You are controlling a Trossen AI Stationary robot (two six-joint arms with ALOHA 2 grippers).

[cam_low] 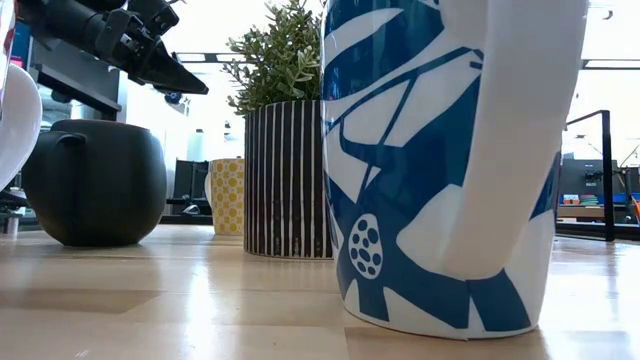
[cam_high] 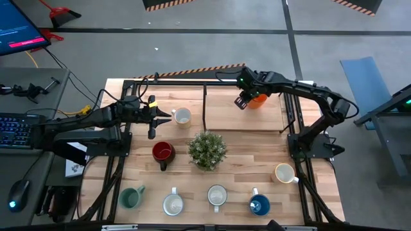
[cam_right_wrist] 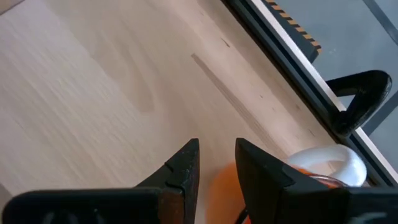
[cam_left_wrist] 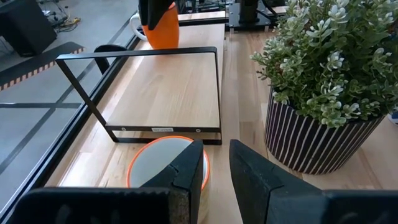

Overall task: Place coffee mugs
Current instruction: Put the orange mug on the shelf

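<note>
Coffee mugs, small round ceramic ones with handles, are spread over the pale wooden table (cam_high: 308, 154): a row at the near edge holds a green mug (cam_high: 131, 197), two white mugs (cam_high: 173, 204) (cam_high: 217, 196) and a blue-patterned mug (cam_high: 259, 205), with a cream mug (cam_high: 285, 172) off to the right and a red mug (cam_high: 163, 152) just beside the spiky green plant in its striped pot (cam_high: 207, 149). The left gripper (cam_high: 166, 117) hovers at a pale mug with an orange rim (cam_high: 183, 116), its fingers apart with a slim gap and that mug's rim lying beneath them (whether they pinch it I cannot tell). The right gripper (cam_high: 243, 101) sits at the far side on the black-framed wooden platform (cam_high: 225, 109), fingers straddling the rim of an orange mug (cam_high: 258, 100), apparently gripping it. Judging by this, six mugs rest untouched and two are at the grippers, so most of the placing appears left.
</note>
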